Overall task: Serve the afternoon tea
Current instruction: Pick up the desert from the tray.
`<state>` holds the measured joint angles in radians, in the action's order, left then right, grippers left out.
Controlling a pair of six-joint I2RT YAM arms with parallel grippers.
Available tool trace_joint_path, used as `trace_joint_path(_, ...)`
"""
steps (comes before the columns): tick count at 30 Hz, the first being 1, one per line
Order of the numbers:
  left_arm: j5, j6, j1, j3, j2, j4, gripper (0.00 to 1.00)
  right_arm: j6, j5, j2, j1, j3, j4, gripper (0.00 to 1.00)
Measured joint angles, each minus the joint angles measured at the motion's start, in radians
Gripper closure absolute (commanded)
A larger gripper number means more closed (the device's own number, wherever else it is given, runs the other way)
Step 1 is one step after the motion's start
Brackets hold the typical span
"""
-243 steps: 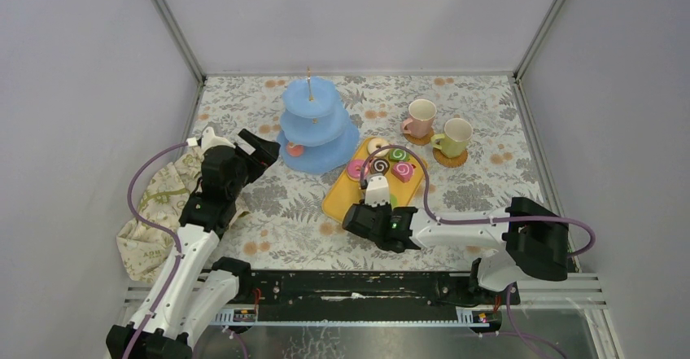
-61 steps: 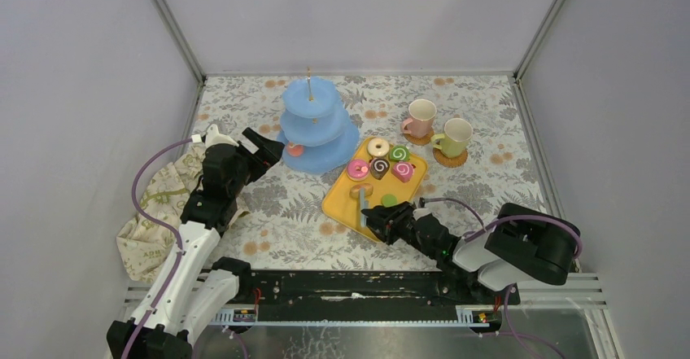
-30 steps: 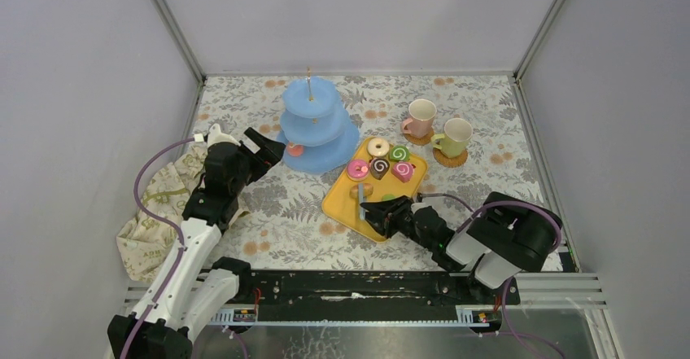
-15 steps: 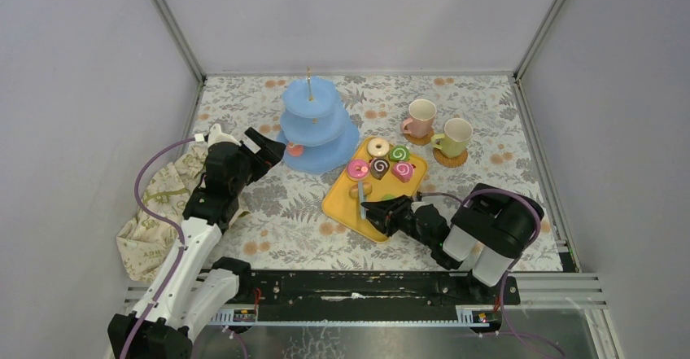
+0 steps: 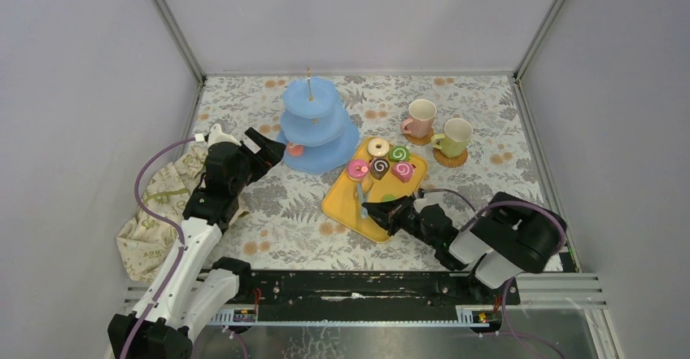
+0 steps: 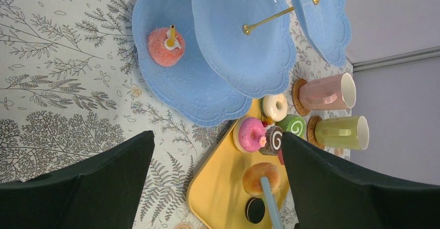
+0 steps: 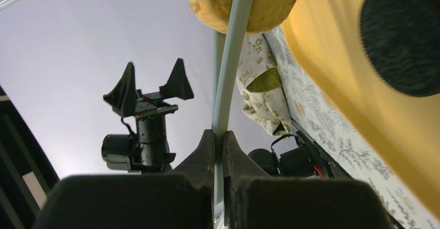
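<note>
— Where is the tea?

— Mostly on the tray (image 5: 338,202). Five pastries bunch at its far end: a pink donut (image 5: 356,169), a brown swirl (image 5: 379,167), a green swirl (image 5: 399,154), a pale donut (image 5: 377,146) and a pink roll (image 5: 403,171). Nearer me lies a black cookie; an orange bun (image 6: 259,177) is held up in the tongs. One more pink cake (image 5: 294,150) sits on the bottom tier of the stand (image 5: 319,123), which is just left of the tray's far corner. Its upper tiers are bare.

— And the mugs?

— The pink mug (image 5: 420,118) and the green mug (image 5: 456,137) stand upright, side by side, each on a coaster (image 5: 450,159), beyond the tray's right corner.

— What are your grippers doing?

— My right gripper (image 5: 370,210) is low over the tray's near end, clamped tight on thin pale-blue tongs (image 7: 231,73). The tongs run from my fingers across the bun, with the cookie just beside them. My left gripper (image 5: 268,149) is spread wide and grasps nothing. It hangs near the stand's bottom tier, facing the pink cake. Behind that arm, a cloth (image 5: 159,204) is bunched against the left wall.
</note>
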<state>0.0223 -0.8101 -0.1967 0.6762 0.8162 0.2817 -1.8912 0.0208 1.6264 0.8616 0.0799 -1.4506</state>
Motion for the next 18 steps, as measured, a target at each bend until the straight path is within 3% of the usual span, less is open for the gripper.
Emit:
trace_joint_path(9, 0.000, 0.000, 0.000, 0.000, 0.000, 0.000, 0.00, 0.105, 0.013, -0.235, -0.001, 0.005, 0.232, 1.00)
trace_joint_path(18, 0.002, 0.001, 0.000, 0.000, 0.000, 0.001, 0.00, 0.183, 0.122, -0.104, -0.002, 0.131, 0.221, 1.00)
